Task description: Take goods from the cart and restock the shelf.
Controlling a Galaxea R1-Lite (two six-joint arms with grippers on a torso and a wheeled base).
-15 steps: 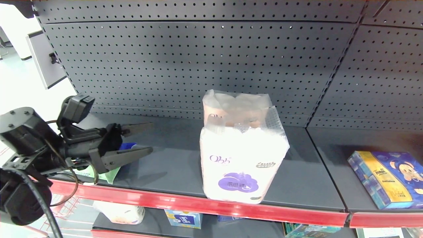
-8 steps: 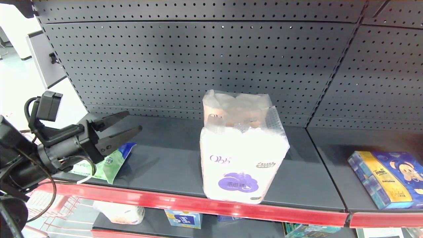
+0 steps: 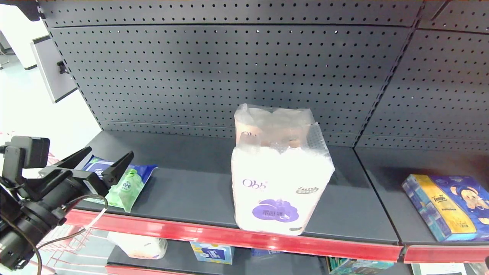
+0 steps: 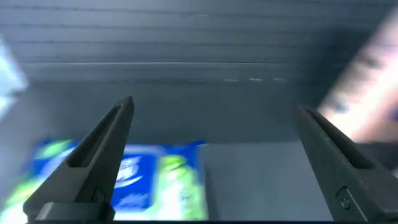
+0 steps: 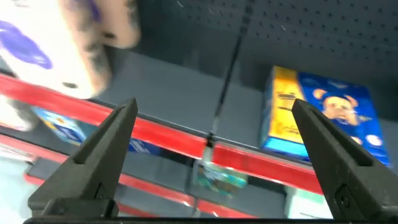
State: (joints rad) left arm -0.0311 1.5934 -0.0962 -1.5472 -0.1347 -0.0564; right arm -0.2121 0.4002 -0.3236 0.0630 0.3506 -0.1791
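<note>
Back comes left gripper (image 3: 112,152), spread wide, wipes pack (image 3: 128,185) left on the shelf (image 3: 191,191); right wrist view catches right gripper (image 5: 214,106) spread too.

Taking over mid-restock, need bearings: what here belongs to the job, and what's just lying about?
Job: shelf; green-and-blue wipes pack lying at its left end; left gripper by it, jaws open.
Lying about: white tissue pack; pink roll pack behind it; blue-and-yellow tissue box; lower-shelf goods.
</note>
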